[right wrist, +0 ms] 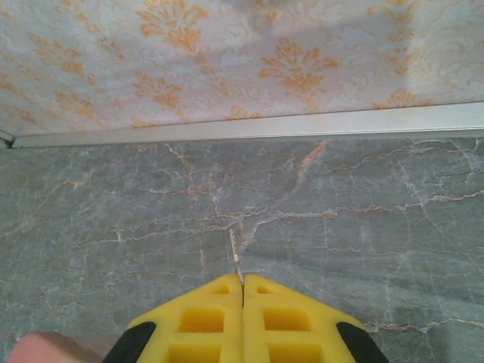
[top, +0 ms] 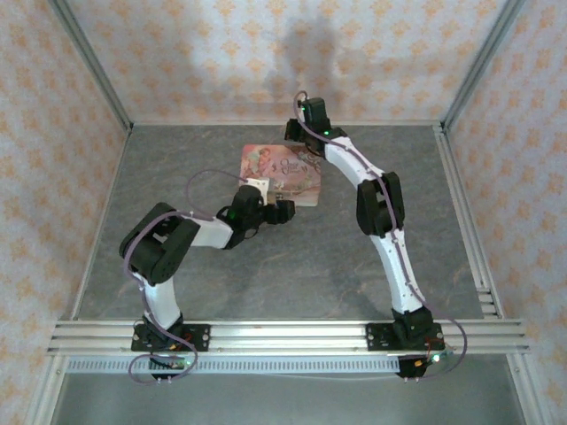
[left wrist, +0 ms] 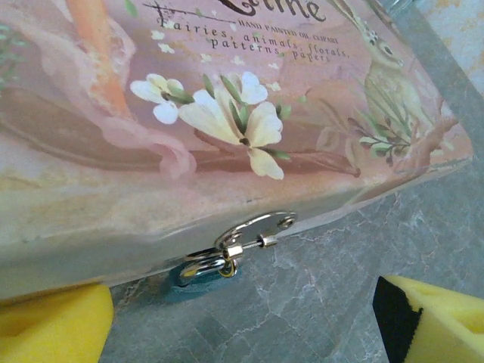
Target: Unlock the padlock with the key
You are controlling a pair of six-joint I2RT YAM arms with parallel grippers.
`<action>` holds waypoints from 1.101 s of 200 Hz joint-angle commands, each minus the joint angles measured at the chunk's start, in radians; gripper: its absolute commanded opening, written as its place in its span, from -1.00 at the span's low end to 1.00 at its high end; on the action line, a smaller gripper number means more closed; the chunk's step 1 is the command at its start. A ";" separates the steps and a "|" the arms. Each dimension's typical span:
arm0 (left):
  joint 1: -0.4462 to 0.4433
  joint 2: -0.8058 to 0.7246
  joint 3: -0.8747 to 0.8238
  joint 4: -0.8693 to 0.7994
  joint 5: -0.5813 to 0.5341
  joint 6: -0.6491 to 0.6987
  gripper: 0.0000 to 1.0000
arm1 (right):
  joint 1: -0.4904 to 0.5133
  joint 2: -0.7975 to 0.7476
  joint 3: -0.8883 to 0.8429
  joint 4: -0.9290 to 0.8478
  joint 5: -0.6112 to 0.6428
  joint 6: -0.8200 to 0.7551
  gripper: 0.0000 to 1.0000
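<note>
Padlock [left wrist: 198,272] at the tin's front edge, left pincer before it; key across the tin in the right pincer.

Nearest: left pincer [left wrist: 239,327], yellow pads wide apart, holding nothing, low over the worktop [left wrist: 318,295]. Just ahead, in line with the gap, the padlock hangs from the hasp [left wrist: 253,227] on the front wall of the pink tin [left wrist: 227,113]; blue body tucked under the edge, keyhole not visible. Beyond the tin: right pincer [right wrist: 242,291] pressed together on the key [right wrist: 236,261], a thin sliver jutting past the tips, long axis along the fingers, aimed at the far wall, away from the padlock. Judgement: left arm is nearer the lock; the key needs turning round and bringing to the tin's near side.
</note>
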 commanded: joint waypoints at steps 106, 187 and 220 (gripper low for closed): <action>-0.082 0.138 0.057 0.152 -0.076 0.216 0.62 | 0.001 0.063 0.051 -0.028 -0.013 -0.035 -1.00; -0.037 0.105 0.054 0.188 0.062 0.195 0.45 | 0.018 0.058 -0.001 0.010 -0.014 -0.038 -1.00; -0.026 0.106 0.075 0.194 0.140 0.167 0.23 | 0.018 0.056 -0.002 0.013 -0.011 -0.038 -1.00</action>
